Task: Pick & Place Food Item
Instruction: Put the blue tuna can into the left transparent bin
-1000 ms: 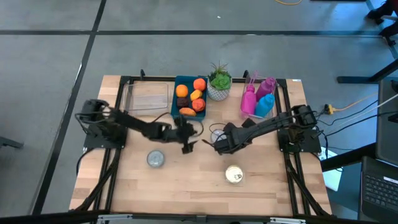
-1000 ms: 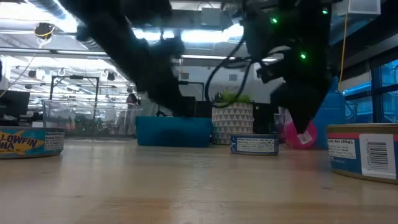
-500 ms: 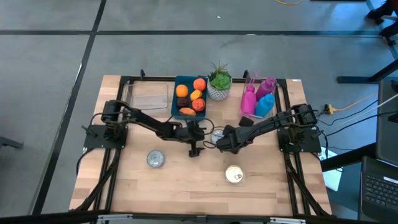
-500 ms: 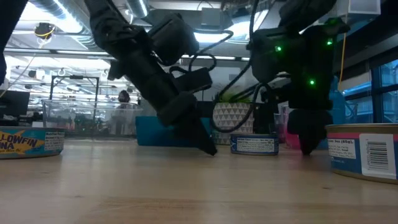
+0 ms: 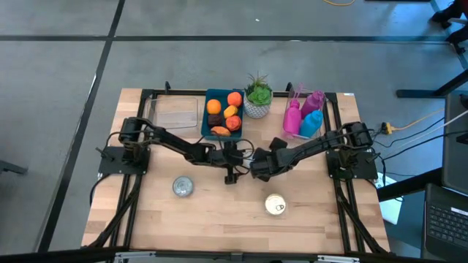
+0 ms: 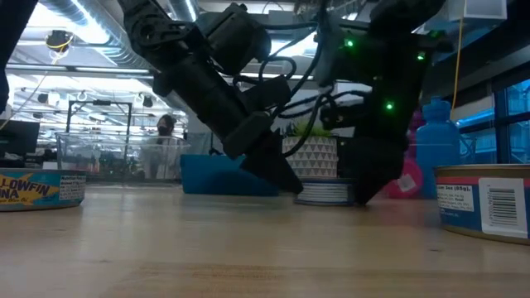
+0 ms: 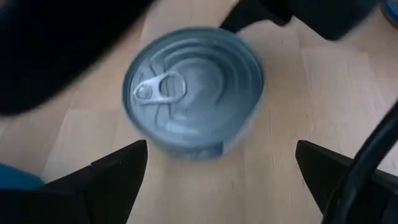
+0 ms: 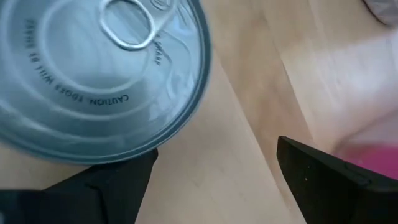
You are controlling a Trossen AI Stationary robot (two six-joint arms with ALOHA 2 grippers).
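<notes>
A flat silver can with a ring pull (image 7: 196, 93) stands on the wooden table near its middle, between my two grippers. It also shows in the right wrist view (image 8: 93, 68) and in the low view (image 6: 327, 192). My left gripper (image 7: 224, 174) comes from the table's left, slanting down. It is open, and the can lies just ahead of its fingertips. My right gripper (image 8: 214, 180) comes from the right, pointing steeply down. It is open, with one finger (image 8: 106, 186) close by the can's rim. My left gripper touches nothing. My right gripper has one finger (image 8: 118, 177) right at the can's rim (image 8: 155, 140). Whether it touches the can I cannot tell.
Two more cans stand nearer the front edge (image 5: 183, 187) (image 5: 275, 205). At the back stand a clear box (image 5: 175, 113), a blue bin of fruit (image 5: 207, 120), a potted plant (image 5: 257, 98), and pink and blue bottles (image 5: 303, 117).
My left gripper has swung toward the table's right and down, and now stands before the middle can. My right gripper has sunk and tipped more steeply down beside the can. Both have stayed open.
</notes>
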